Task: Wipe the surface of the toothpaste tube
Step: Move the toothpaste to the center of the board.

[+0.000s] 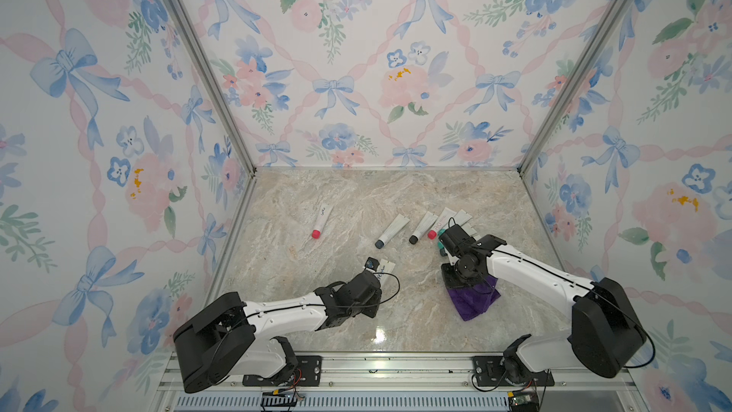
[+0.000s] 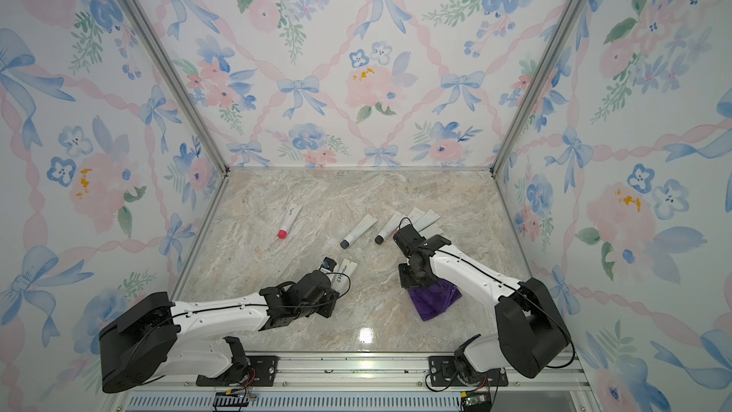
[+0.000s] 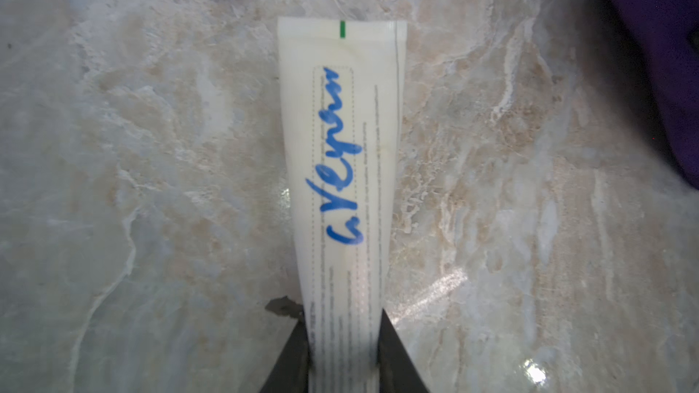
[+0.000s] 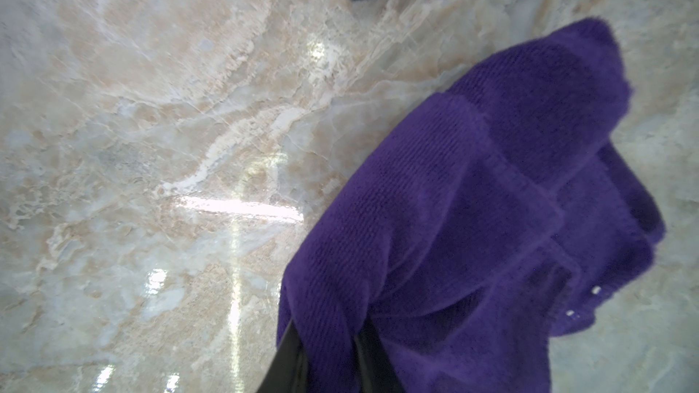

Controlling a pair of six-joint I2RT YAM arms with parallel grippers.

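Left arm [image 1: 285,309] low, left fingers [image 3: 289,361] clamping toothpaste tube [image 3: 340,183] (crimp forward); right fingers [image 4: 374,357] pinching purple cloth [image 4: 472,202]; bare table [image 1: 416,295] between.

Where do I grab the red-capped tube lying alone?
Probably across the fuller body just behind the red cap, from straight above with jaws straddling its width: the lone tube lies flat with space on both sides, and its crimped tail is thin.
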